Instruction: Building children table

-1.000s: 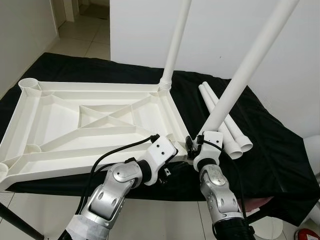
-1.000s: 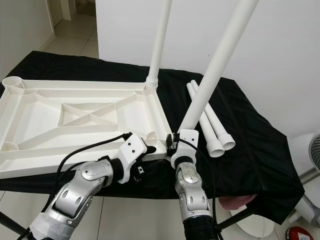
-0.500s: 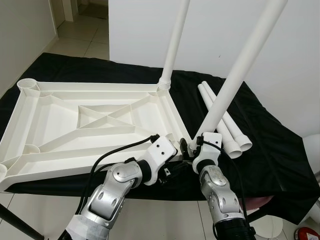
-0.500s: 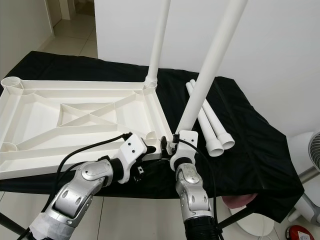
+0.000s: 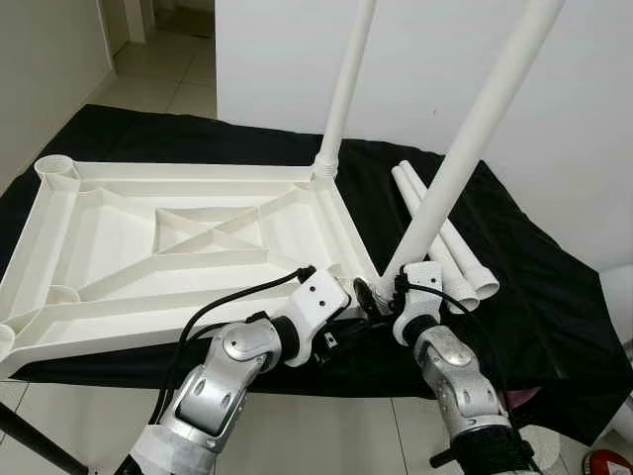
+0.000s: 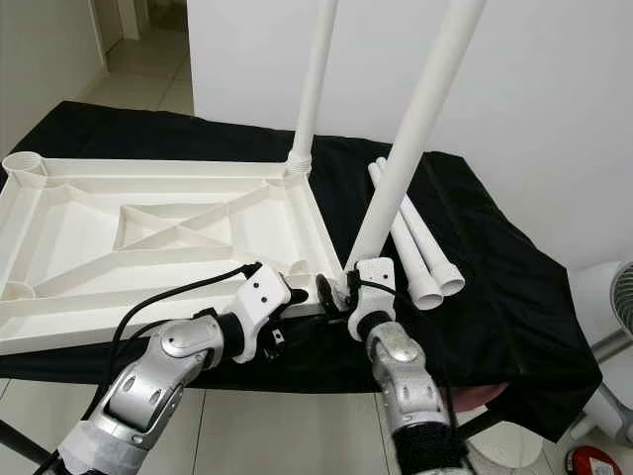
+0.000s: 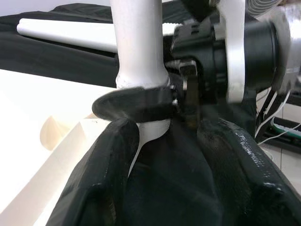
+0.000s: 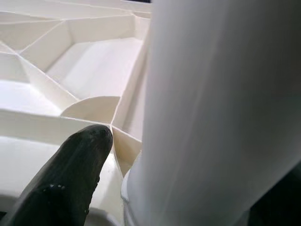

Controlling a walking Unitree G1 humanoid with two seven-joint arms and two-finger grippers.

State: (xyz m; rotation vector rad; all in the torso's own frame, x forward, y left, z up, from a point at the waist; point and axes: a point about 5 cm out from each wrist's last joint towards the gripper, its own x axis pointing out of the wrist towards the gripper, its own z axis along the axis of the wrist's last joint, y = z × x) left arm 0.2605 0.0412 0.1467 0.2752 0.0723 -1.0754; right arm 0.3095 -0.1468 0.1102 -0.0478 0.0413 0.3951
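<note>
The white tabletop (image 5: 188,247) lies upside down on a black cloth (image 5: 534,297), ribs up, with its near-left corner cut off by the frame edge. One leg (image 5: 346,89) stands upright in the far-right corner socket; its top runs out of frame. A second leg (image 5: 465,148) leans steeply with its foot at the near-right corner, and its top is also cut off. Two spare legs (image 5: 450,247) lie side by side on the cloth, just right of the tabletop and partly hidden behind the leaning leg.

The right gripper (image 5: 381,295) is open around the base of the leaning leg, right at the corner socket. In the left wrist view one black finger (image 7: 134,103) reaches across the front of the leg just above its threaded end; the other finger is hidden behind the leg. In the right wrist view the leg is a blurred white mass up close, with one fingertip (image 8: 70,165) beside it over the tabletop's ribs. Whether the leg's end sits in the socket cannot be made out.

The left gripper (image 5: 341,332) is at the tabletop's near edge just left of that corner. Its fingers are dark and blurred against the cloth, so how far they are parted, and whether they grip the edge, cannot be told.
</note>
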